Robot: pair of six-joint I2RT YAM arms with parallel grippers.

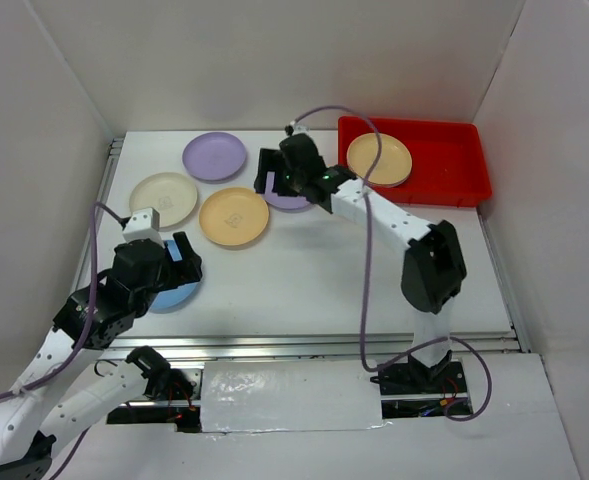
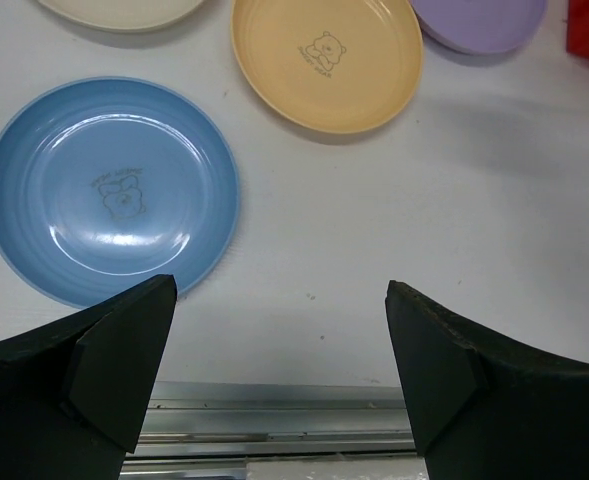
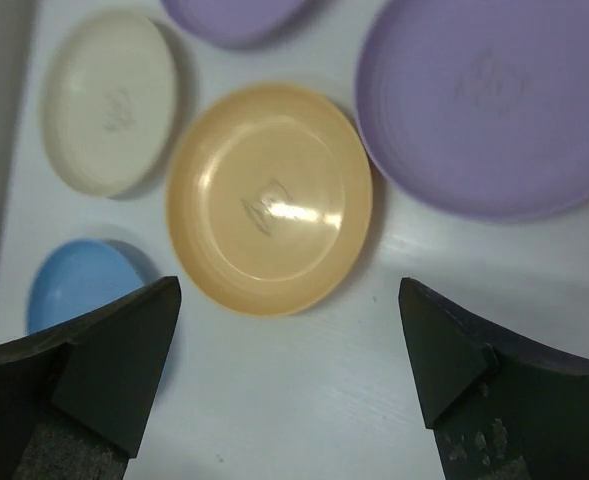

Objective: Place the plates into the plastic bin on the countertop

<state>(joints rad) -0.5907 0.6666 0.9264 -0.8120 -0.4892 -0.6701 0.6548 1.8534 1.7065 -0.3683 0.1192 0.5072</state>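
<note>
— One yellow-orange plate (image 1: 379, 160), round and matte, lies inside the rectangular red bin (image 1: 452, 165), at one o'clock on the white countertop (image 1: 324, 270).
— And the grippers?
— Left gripper (image 2: 279, 292) is spread wide and empty, with the blue plate (image 2: 111, 190) at ten o'clock. Right gripper (image 3: 289, 290) is wide too and empty, with a second yellow-orange plate (image 3: 269, 200) at twelve.

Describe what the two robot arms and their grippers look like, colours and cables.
The left arm and right arm have white links and black joints; the left's links carry rows of small holes. A lilac cable loops along each. The left gripper and right gripper each have two black, wedge-shaped fingers.
</note>
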